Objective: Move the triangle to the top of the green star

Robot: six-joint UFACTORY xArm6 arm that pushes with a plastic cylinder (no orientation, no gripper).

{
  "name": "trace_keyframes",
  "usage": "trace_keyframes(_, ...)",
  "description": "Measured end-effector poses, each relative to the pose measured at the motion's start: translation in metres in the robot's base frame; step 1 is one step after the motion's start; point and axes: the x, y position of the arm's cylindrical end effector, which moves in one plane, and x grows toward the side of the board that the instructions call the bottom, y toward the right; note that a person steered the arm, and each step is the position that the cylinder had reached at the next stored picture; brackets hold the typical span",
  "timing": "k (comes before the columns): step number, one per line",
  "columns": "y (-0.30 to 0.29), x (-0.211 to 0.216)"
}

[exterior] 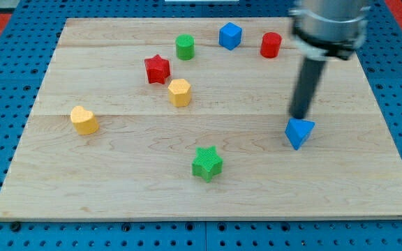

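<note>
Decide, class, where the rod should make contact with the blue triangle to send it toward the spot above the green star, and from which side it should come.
No grip is possible; it is a push. My tip sits just above the blue triangle. The green star lies to the view's left. Probably best to press the triangle's right-hand face, coming from the view's right, pushing leftward.

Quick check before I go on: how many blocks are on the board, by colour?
Blue: 2, the blue triangle just below my tip, and the blue cube
Red: 2, the red star and red cylinder
Green: 2, the green star and green cylinder
Yellow: 2, the yellow hexagon and yellow heart
Total: 8
</note>
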Motion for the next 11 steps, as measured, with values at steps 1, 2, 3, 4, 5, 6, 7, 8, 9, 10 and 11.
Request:
trace_keyframes(1,-0.001,0.085)
trace_keyframes(2,-0.016,0.076)
trace_keyframes(3,0.046,0.078)
trace_keyframes(4,0.017,0.042)
trace_keyframes(5,-0.051,0.03)
trace_keyframes(6,-0.095,0.03)
trace_keyframes(7,-0.045,0.066)
trace_keyframes(8,-0.069,0.065)
trace_keyframes(9,-0.097,0.049)
trace_keyframes(10,-0.135,0.04)
trace_keyframes(11,-0.116,0.069)
